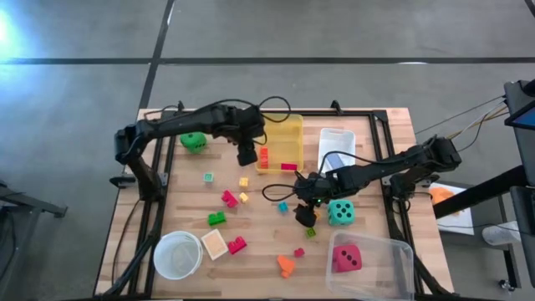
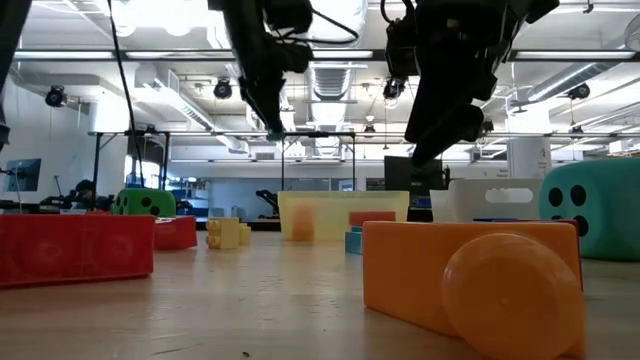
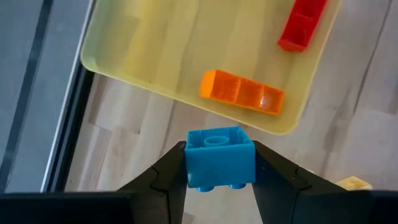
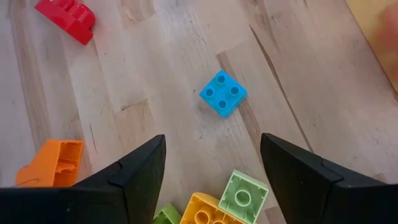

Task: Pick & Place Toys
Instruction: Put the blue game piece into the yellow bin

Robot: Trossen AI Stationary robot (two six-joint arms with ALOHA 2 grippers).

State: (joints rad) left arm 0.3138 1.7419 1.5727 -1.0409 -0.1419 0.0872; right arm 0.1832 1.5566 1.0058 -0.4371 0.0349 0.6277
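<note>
- Left gripper (image 3: 219, 180): fingers pinch a blue block (image 3: 220, 157), studs down, raised above the table just beside the yellow bin's (image 3: 137, 56) near rim.
- Yellow bin holds an orange block (image 3: 242, 92) and a red block (image 3: 301, 23).
- Right gripper (image 4: 211, 171): fingers spread wide, holding nothing, hovering over mid-table.
- Small blue square block (image 4: 222, 93) lies on the wood ahead of the right gripper's fingers, apart from them; a light-green block (image 4: 243, 196) and a yellow block (image 4: 205, 213) lie between the fingertips, lower down.
- Teal die (image 1: 339, 211) sits just beside the right gripper; pink-red die (image 1: 346, 257) rests in the clear bin (image 1: 393, 251); green die (image 1: 194, 142) lies near the left arm.
</note>
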